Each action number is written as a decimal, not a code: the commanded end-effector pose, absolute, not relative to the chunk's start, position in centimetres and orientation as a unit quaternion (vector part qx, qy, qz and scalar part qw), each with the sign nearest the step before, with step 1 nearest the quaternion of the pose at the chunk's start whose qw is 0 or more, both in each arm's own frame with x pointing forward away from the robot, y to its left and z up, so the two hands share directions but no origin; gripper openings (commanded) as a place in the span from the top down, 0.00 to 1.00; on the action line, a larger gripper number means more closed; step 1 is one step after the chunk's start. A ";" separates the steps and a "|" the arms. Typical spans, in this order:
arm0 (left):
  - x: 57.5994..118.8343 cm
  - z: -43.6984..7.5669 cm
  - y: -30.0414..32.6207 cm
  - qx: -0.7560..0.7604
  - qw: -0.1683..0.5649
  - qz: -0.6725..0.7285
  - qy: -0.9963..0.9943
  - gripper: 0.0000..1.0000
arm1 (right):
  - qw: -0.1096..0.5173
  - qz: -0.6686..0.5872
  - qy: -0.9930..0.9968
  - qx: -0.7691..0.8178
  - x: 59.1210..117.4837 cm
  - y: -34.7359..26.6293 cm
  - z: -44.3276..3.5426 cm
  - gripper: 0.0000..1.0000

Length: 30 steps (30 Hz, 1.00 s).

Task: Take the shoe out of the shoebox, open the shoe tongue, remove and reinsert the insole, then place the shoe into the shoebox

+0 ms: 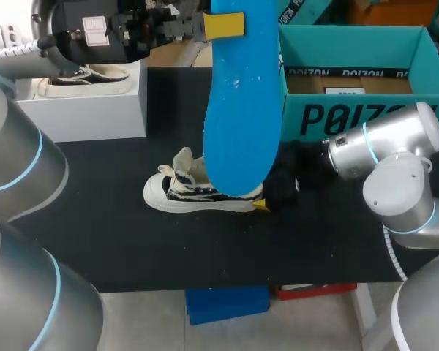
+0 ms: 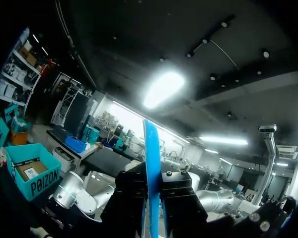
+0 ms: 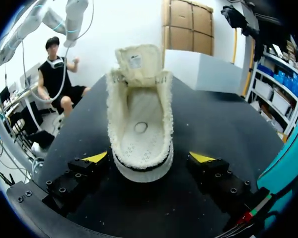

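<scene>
Dangling blue insole (image 1: 241, 110) above shoe (image 1: 181, 194)

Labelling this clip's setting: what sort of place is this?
Probably a robotics lab bench: a black table, the left gripper holding a blue insole over a shoe at the open right gripper, a teal shoebox beside.

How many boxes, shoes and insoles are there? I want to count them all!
Boxes: 2 (teal shoebox, white box)
Shoes: 2 (middle shoe, far shoe atop the white box)
Insoles: 1 (blue insole)
Total: 5
</scene>
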<state>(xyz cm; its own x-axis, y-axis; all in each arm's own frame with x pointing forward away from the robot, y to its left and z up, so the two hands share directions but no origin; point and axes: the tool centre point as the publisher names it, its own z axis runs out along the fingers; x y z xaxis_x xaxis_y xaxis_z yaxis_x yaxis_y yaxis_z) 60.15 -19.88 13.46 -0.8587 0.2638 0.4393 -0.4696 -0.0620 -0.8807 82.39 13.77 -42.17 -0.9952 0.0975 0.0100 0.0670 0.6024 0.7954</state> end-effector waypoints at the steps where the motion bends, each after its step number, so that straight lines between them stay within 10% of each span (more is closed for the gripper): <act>1: 60.1 13.4 -20.0 0.082 0.253 0.723 -0.637 1.00 | -0.024 0.341 0.939 0.023 83.0 13.0 -40.1 0.00; 30: 60.1 13.4 -20.0 0.082 0.253 0.723 -0.637 1.00 | 0.014 0.087 0.996 -0.006 82.8 13.6 -38.2 0.00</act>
<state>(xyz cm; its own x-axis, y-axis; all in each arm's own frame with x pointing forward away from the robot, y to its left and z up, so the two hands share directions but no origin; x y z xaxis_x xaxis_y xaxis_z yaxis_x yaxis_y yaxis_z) 60.09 -19.85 13.46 -0.8589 0.2630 0.4395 -0.4699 -0.0632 -0.8805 82.72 13.09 -38.27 -0.9995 -0.0115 -0.0300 -0.0204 0.9486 0.3159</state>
